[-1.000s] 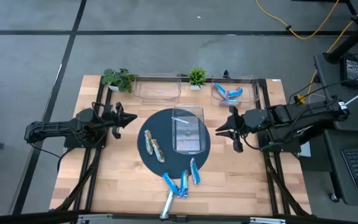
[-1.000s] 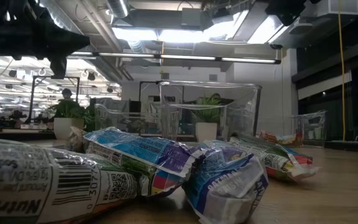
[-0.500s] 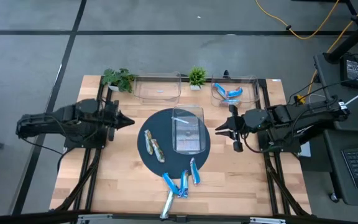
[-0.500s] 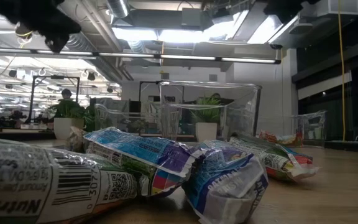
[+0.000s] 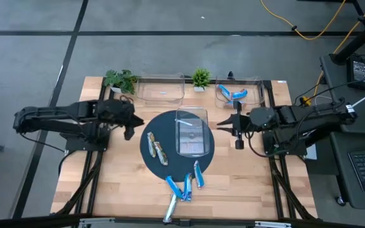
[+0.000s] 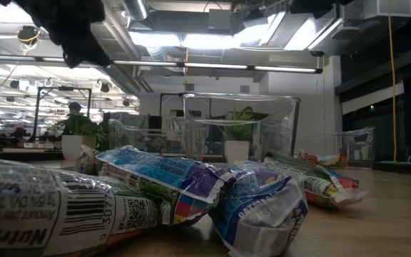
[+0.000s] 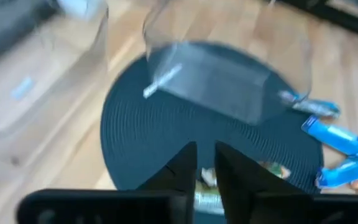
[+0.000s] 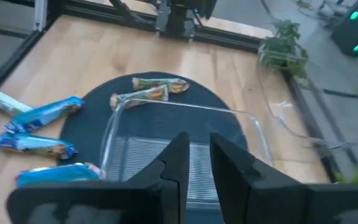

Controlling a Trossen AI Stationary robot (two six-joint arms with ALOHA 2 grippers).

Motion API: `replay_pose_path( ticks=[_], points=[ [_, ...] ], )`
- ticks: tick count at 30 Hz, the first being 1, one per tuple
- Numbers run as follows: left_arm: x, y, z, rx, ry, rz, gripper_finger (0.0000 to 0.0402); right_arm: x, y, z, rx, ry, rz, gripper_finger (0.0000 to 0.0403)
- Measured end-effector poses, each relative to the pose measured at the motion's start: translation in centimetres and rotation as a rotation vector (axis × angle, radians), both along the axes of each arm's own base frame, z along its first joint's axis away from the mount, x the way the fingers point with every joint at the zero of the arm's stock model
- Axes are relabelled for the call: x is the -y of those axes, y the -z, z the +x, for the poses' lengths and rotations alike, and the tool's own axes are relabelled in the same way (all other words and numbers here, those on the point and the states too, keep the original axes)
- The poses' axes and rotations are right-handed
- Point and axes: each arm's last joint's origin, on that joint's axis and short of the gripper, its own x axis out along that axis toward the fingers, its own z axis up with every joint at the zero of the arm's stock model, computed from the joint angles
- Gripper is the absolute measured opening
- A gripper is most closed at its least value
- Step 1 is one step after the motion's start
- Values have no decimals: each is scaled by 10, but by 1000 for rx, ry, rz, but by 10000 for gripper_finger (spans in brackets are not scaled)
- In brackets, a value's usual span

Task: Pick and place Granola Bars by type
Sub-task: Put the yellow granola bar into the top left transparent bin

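High view: left gripper (image 5: 130, 125) hangs at the near-left edge of the dark round mat (image 5: 160, 170), fingers drawn nearly together and holding nothing; the two brown bars (image 5: 155, 149) lie on the mat just ahead of it and slightly toward the front edge. Right gripper (image 5: 236, 128) waits on the mat's opposite side, beside the clear bin (image 5: 191, 131), also nearly closed and empty. A cluster of blue bars (image 5: 184, 184) lies well beyond both pincers near the front edge, with one pale bar (image 5: 170, 208) at the very front; more blue bars (image 5: 232, 95) sit in the rear right bin (image 5: 257, 81). Low view: wrapped bars (image 6: 191, 187) fill the foreground; left gripper shows only as a dark mass overhead. Left wrist view: a narrow gap between the fingers (image 7: 179, 171), a brown bar (image 7: 207, 186) directly beneath them, blue bars (image 7: 334, 138) off to the side. Right wrist view: both brown bars (image 8: 151, 91) lie past the clear bin, far from this pincer. Judgement: step in hand is the left arm's approach to a brown bar; the fingers should spread before descent, straddle one wrapper across its short width, and keep clear of its neighbour, which lies just beside it
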Motion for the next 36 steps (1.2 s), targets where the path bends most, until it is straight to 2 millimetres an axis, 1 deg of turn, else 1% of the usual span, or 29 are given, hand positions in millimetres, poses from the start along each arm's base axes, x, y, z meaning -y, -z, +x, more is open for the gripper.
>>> replay_pose_path(
  ticks=[4,8,11,15,19,25,32,36],
  points=[
    [-2,10,11,-72,-41,-58,103,6,-1,1,6,0,-55,68],
    [-3,20,22,-137,-68,-80,148,13,-1,2,2,5,-115,68],
    [-5,28,28,-182,-104,-85,174,20,-1,3,-3,26,-144,68],
    [-6,38,37,-240,-144,-104,198,30,-1,3,-10,63,-163,68],
    [-7,50,45,-303,-168,-127,207,37,-2,3,-16,77,-191,68],
    [-8,67,56,-388,-175,-151,207,46,-2,3,-17,30,-211,68],
    [-10,83,71,-421,-180,-158,208,56,-2,2,-23,52,-223,68],
    [-11,95,76,-474,-211,-181,208,58,-2,2,-23,13,-228,68]
  ],
)
